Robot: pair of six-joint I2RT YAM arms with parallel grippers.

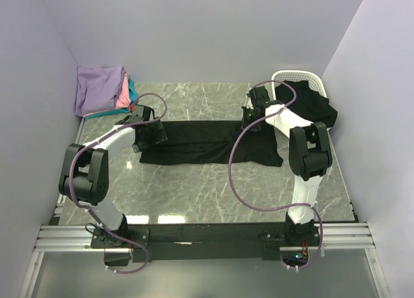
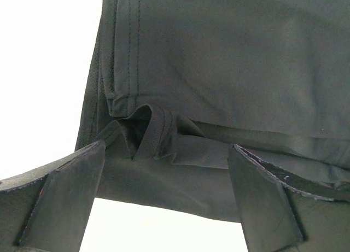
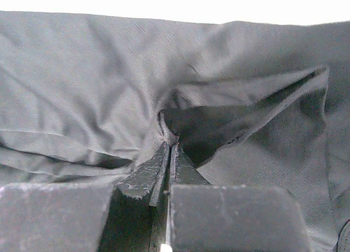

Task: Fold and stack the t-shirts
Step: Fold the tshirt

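Close the left jaws on the hem first, then lift both ends level — keep the cloth taut. Black shirt lies stretched across the desk between the arms. Right jaws closed, pinching a fold at its right end; left jaws open, hem between them — ungripped.
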